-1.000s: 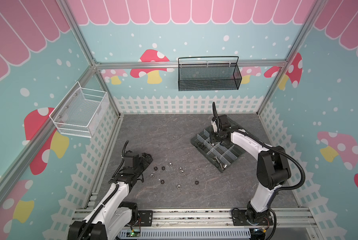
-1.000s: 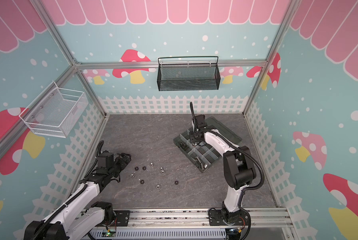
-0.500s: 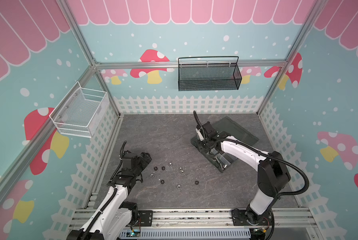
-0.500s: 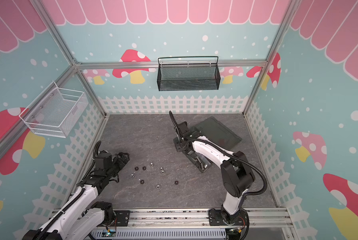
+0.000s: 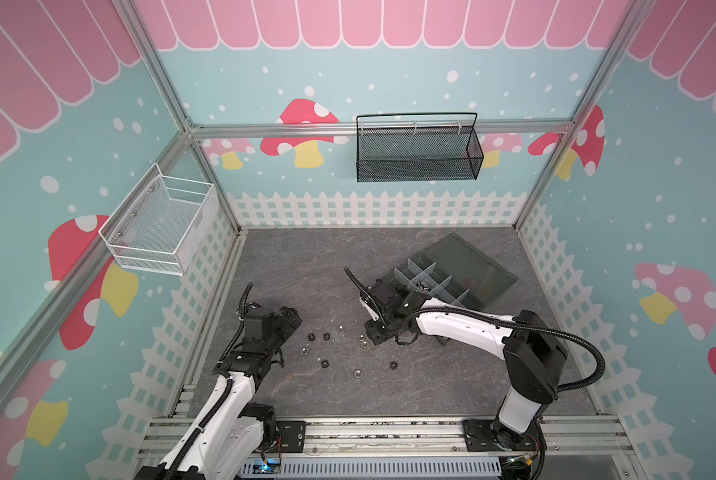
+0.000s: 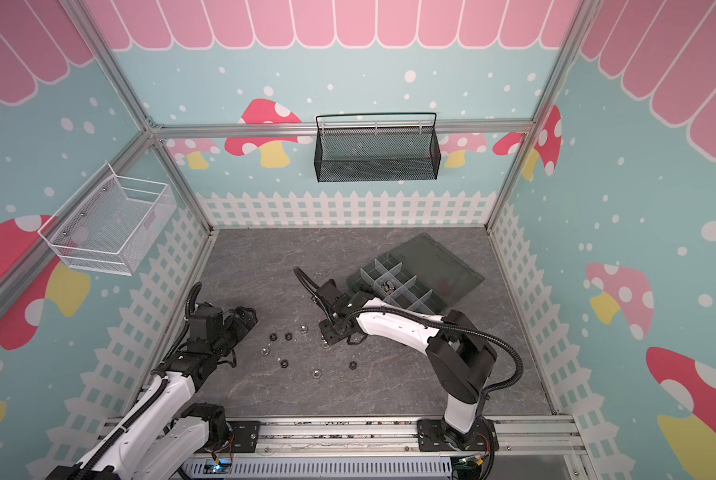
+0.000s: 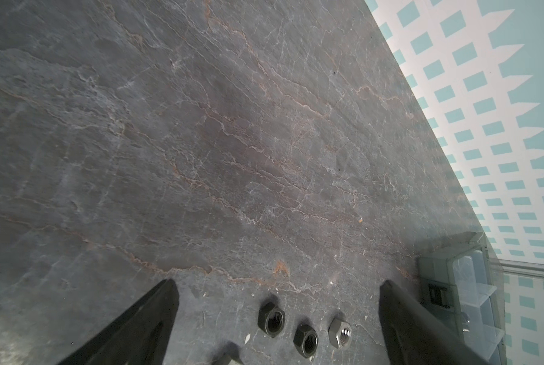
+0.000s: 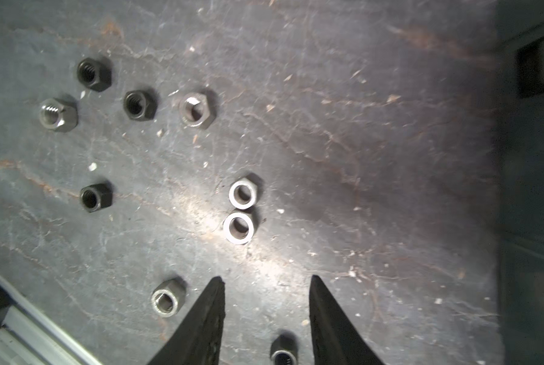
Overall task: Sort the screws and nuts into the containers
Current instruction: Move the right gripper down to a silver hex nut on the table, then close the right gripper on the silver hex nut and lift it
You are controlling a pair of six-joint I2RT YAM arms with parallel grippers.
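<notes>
Several black and silver nuts [image 5: 325,364] lie loose on the grey slate floor, in both top views. My left gripper [image 5: 290,323] is open at the left end of the scatter; in the left wrist view two black nuts [image 7: 271,317] and a silver one [image 7: 340,332] lie between its spread fingers. My right gripper [image 5: 389,336] hangs open over the right end. Its fingertips [image 8: 218,279] are apart and grip nothing; one nut [image 8: 284,354] lies on the floor between them. The containers [image 5: 431,282] sit behind it, lid open. Screws are out of view.
A black mesh basket [image 5: 416,153] hangs on the back wall and a white wire basket [image 5: 160,226] on the left wall. The organizer's flat lid [image 5: 472,266] lies open toward the back right. An aluminium rail [image 5: 348,432] runs along the front edge.
My right arm has swung from over the organizer box down and left to the nuts on the floor, and its jaws have opened a little. The left arm has barely moved.
</notes>
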